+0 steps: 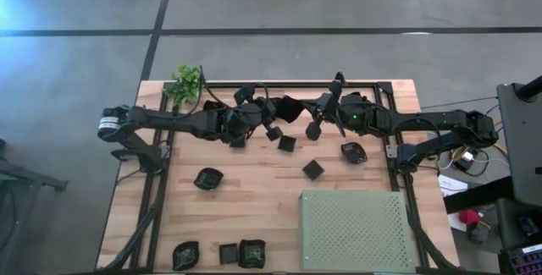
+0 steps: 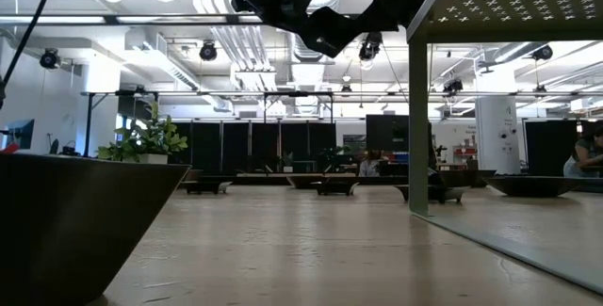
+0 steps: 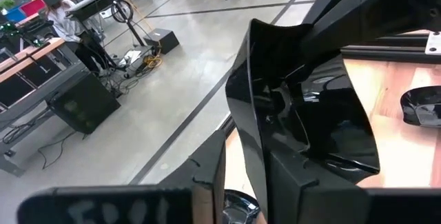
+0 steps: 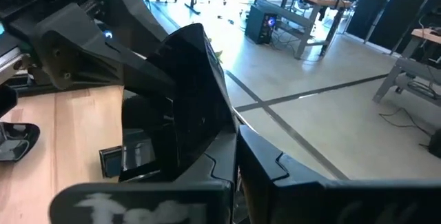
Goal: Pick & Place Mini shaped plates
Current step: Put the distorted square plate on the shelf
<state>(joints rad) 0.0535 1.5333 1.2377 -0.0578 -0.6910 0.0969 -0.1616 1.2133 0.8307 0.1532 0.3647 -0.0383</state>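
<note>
Your two grippers meet above the far edge of the bench point(image 1: 254, 190), a black square mini plate point(image 1: 290, 108) caught between them in mid-air. The right gripper point(image 1: 315, 110) is clamped tight on one edge of that plate; your left gripper point(image 1: 273, 112) sits just beside it on the opposite side, its fingers parted narrowly around the plate's other rim, and you cannot tell from here whether they bear on it.

Below and just in front of the grippers, several plates point(image 1: 288, 144) lie scattered on the wood; three more point(image 1: 229, 254) wait at the near edge, well away from both arms. The green perforated stand point(image 1: 354, 230), nearer the camera on the right gripper's side, carries nothing yet. If the stand is the target, judge the job barely begun, with nearly every plate left to move.
</note>
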